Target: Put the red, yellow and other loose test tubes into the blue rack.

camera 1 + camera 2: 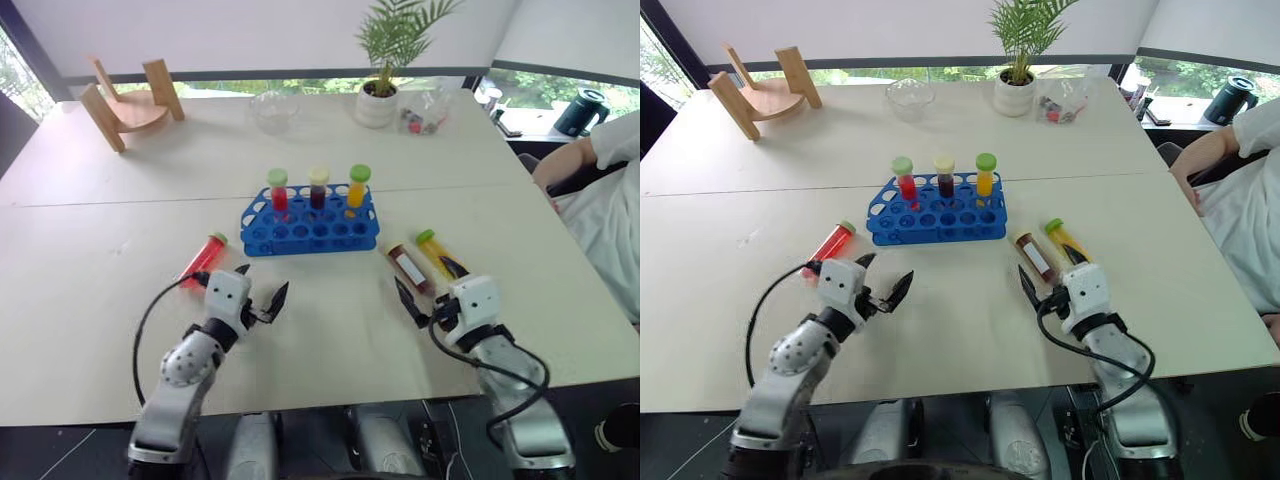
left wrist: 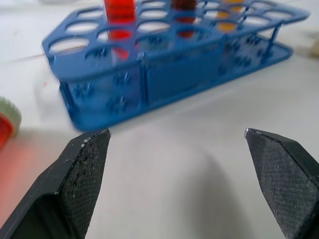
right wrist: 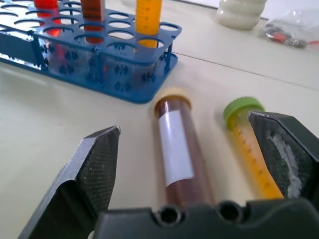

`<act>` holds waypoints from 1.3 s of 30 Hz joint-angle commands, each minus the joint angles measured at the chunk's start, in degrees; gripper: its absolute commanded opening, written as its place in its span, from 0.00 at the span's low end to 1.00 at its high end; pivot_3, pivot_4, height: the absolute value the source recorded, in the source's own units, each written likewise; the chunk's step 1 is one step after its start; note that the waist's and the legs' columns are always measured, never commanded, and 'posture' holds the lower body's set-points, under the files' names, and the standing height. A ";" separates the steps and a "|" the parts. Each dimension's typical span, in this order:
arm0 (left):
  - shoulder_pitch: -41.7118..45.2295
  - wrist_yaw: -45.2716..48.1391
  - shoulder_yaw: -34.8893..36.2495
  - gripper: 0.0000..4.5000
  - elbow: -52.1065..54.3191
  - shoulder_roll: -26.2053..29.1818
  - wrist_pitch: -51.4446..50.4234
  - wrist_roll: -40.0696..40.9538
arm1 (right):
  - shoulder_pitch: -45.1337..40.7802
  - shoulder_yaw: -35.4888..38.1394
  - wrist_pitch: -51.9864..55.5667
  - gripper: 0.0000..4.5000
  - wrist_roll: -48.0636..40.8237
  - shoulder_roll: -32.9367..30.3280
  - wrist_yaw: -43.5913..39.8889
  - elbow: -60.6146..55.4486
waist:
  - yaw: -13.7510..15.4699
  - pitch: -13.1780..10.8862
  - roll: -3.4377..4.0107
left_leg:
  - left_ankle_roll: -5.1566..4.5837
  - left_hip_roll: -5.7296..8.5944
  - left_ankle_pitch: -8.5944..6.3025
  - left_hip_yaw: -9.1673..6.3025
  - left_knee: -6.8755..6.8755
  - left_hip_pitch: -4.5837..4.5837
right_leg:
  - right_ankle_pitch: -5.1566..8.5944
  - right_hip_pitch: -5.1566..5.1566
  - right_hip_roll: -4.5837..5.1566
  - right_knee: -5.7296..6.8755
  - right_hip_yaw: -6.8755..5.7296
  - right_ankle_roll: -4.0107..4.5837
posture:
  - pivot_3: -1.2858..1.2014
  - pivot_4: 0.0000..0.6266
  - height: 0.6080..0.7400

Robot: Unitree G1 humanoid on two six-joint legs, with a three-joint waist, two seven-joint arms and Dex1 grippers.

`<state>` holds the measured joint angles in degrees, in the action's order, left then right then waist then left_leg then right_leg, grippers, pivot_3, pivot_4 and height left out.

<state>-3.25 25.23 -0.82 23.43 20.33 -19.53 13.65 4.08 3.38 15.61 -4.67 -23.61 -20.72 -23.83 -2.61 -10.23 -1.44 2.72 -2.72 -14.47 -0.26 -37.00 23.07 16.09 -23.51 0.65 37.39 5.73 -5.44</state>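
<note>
Three tubes (image 1: 318, 188) stand in the rack (image 1: 310, 232); three lie loose on the worktop (image 1: 90, 290): red (image 1: 203, 260), brown (image 1: 409, 267), yellow (image 1: 438, 253). Left hand (image 1: 262, 290) and right hand (image 1: 425, 292) both spread, empty.

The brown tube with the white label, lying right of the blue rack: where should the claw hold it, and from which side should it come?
Probably at the labelled middle of the brown tube, from above, fingers across its width. It lies flat with its cream cap toward the blue rack. The yellow tube lies close alongside, so one finger must enter that gap. The open right claw is nearest.
</note>
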 commanded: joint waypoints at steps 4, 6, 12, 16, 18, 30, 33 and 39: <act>9.45 21.40 10.16 0.99 6.03 19.93 -14.74 20.51 | -25.21 5.38 43.44 1.00 -16.69 -18.54 -11.29 -3.80 | -0.04 -0.25 0.23 | -0.01 -0.01 0.01 -0.01 -0.04 0.01 | -0.03 -0.03 0.00 0.00 -0.02 0.05 | 0.52 0.24 1.00; 12.34 26.16 11.30 0.99 4.43 24.83 -17.15 23.97 | -34.25 1.58 53.63 1.00 -19.02 -24.94 -15.24 1.10 | 0.06 -0.29 0.29 | -0.02 -0.01 0.00 -0.01 0.00 0.07 | -0.03 -0.11 0.00 -0.02 -0.04 0.05 | 0.52 0.24 1.00; 18.13 31.97 10.75 0.99 2.17 30.27 -20.51 27.87 | -53.92 -15.28 62.04 1.00 -18.01 -31.25 -24.02 19.99 | 0.05 -0.30 0.26 | -0.68 -0.02 -0.38 0.04 0.01 0.39 | 0.01 -0.34 0.01 -0.25 -0.11 -0.06 | 0.52 0.24 1.00; 19.70 32.56 9.95 0.99 1.76 30.46 -20.10 27.00 | -60.86 -26.69 57.63 1.00 -13.54 -31.15 -30.43 32.28 | 0.04 -0.32 0.28 | -0.72 0.00 -0.40 0.13 0.00 0.96 | -0.10 -1.00 0.02 -0.19 -0.06 -0.33 | 0.52 0.24 1.00; 19.91 32.40 10.10 0.99 2.04 30.48 -20.17 27.06 | -62.44 -30.74 54.63 1.00 -11.17 -30.43 -33.19 37.08 | 0.05 -0.33 0.29 | -0.72 -0.01 -0.40 0.13 -0.01 1.11 | -0.11 -1.14 0.02 -0.17 -0.08 -0.34 | 0.52 0.24 1.00; 18.31 29.84 12.40 1.00 4.79 31.30 -20.42 27.50 | -64.17 -36.94 43.44 0.33 -1.29 -24.26 -42.45 50.98 | -0.05 -0.32 0.29 | -0.65 -0.01 -0.36 0.12 -0.21 1.18 | -0.14 -1.22 0.00 0.04 -0.09 -0.36 | 0.52 0.24 1.00; 17.82 29.70 12.84 1.00 4.95 31.77 -20.23 27.23 | -64.81 -34.50 42.84 0.18 -0.48 -24.39 -42.83 50.09 | -0.12 -0.32 0.29 | -0.65 -0.02 -0.36 0.12 -0.21 1.12 | -0.14 -1.17 -0.01 0.08 -0.09 -0.36 | 0.52 0.24 1.00; 16.35 27.91 14.78 1.00 5.07 31.48 -21.13 28.23 | -60.39 -12.61 41.97 0.18 -10.72 -21.31 -37.16 32.24 | 0.03 -0.44 0.49 | -0.65 -0.02 -0.36 0.09 -0.18 1.14 | -0.14 -1.25 -0.02 0.22 -0.08 -0.36 | 0.52 0.24 1.00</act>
<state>13.16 53.69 11.84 27.20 51.45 -40.76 40.77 -57.14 -16.20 58.24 -11.63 -46.08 -59.85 14.41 -2.58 -10.67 -0.95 2.07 -2.74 -14.82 -0.22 -37.16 24.21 15.96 -24.75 0.61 37.63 5.63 -5.79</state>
